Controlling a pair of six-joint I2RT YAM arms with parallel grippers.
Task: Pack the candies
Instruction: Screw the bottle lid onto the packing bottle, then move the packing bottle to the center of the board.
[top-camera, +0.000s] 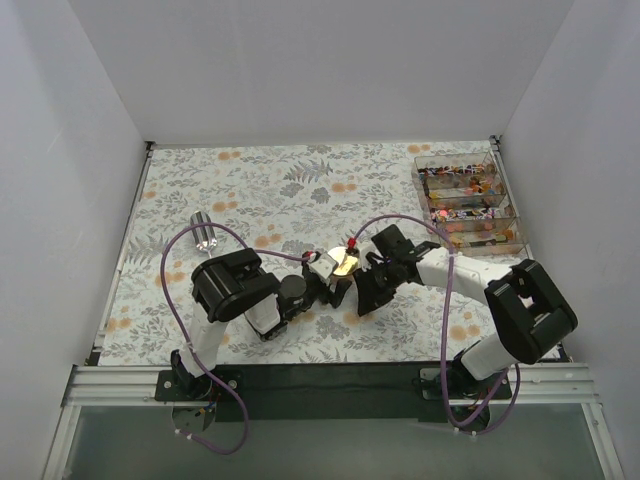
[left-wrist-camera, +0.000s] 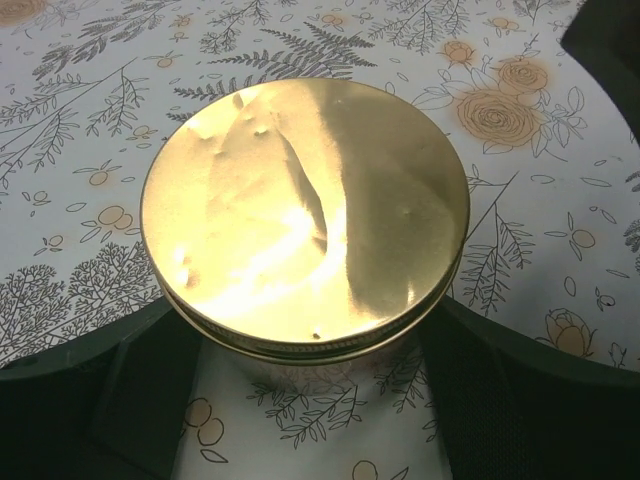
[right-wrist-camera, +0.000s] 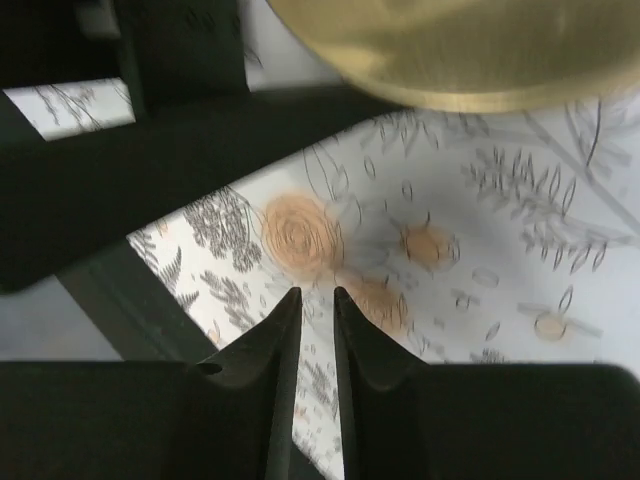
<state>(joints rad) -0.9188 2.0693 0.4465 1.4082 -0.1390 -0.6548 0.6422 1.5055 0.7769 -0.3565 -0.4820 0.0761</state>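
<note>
The candies (top-camera: 460, 213) are tiny mixed-colour sweets lying in a clear compartment box (top-camera: 505, 205) at the back right. My left gripper (top-camera: 330, 272) is at the table's middle, shut on a small round clear jar with a gold lid (top-camera: 345, 263). In the left wrist view the lid (left-wrist-camera: 300, 210) fills the middle of the frame, with the gripper (left-wrist-camera: 315, 375) on both sides of the clear body. My right gripper (top-camera: 360, 293) is just right of the jar, low over the cloth. Its jaws (right-wrist-camera: 312, 300) are shut on nothing, and the lid's edge (right-wrist-camera: 450, 50) shows above them.
A flowered cloth (top-camera: 260, 190) covers the table. A second small clear container (top-camera: 205, 231) lies at the left. White walls stand on three sides. The left gripper's dark body (right-wrist-camera: 170, 160) is close beside the right gripper.
</note>
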